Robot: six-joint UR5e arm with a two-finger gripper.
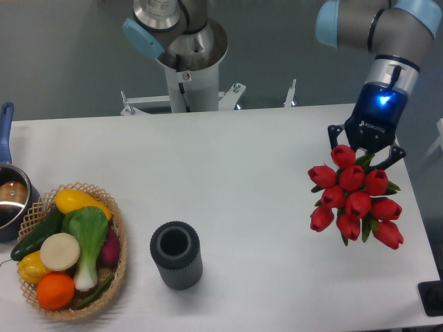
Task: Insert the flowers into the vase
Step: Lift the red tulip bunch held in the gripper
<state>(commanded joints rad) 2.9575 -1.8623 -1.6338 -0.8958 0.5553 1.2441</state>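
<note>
While the gripper (367, 153) sits at the right of the frame, its fingers pinch the flowers (356, 196) near the top of the bunch. Red blooms fan out below and hide the fingertips. The bunch hangs above the table. At lower centre, the vase (176, 254) stands upright, mouth open, well apart from the flowers. A basket (118, 228) of vegetables lies at lower left, just beside a pot (12, 200) at the left edge.
</note>
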